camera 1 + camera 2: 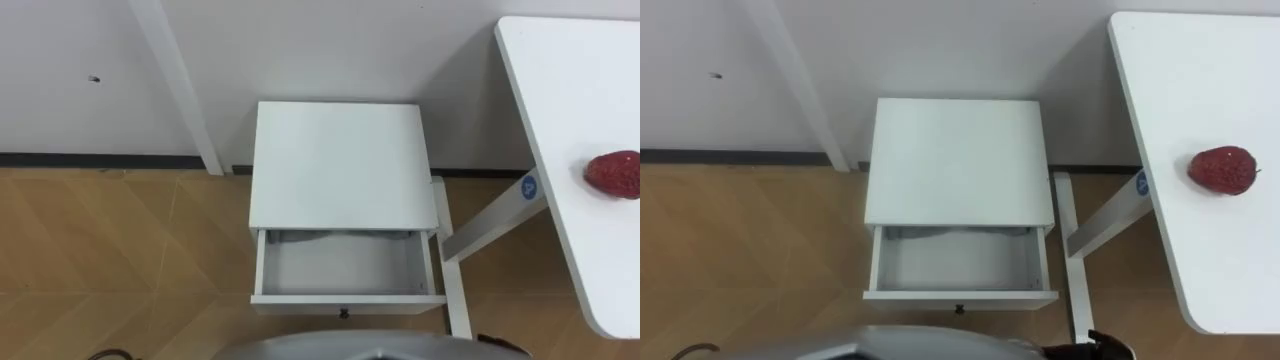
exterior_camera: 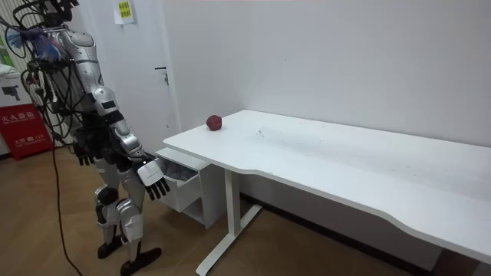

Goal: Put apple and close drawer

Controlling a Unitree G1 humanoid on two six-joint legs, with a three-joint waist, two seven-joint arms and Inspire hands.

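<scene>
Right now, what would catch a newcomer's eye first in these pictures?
The red apple stands out, lying alone on the white table to the robot's right. Straight ahead, a small white cabinet stands against the wall beside the table's leg. Its drawer is pulled open toward the robot and looks empty.

A plain office-like test room: bare white walls (image 2: pixel 345 61), herringbone wood-look floor (image 1: pixel 100 250), long white bench (image 2: pixel 345 161), small white drawer cabinet (image 1: pixel 340 160).
</scene>
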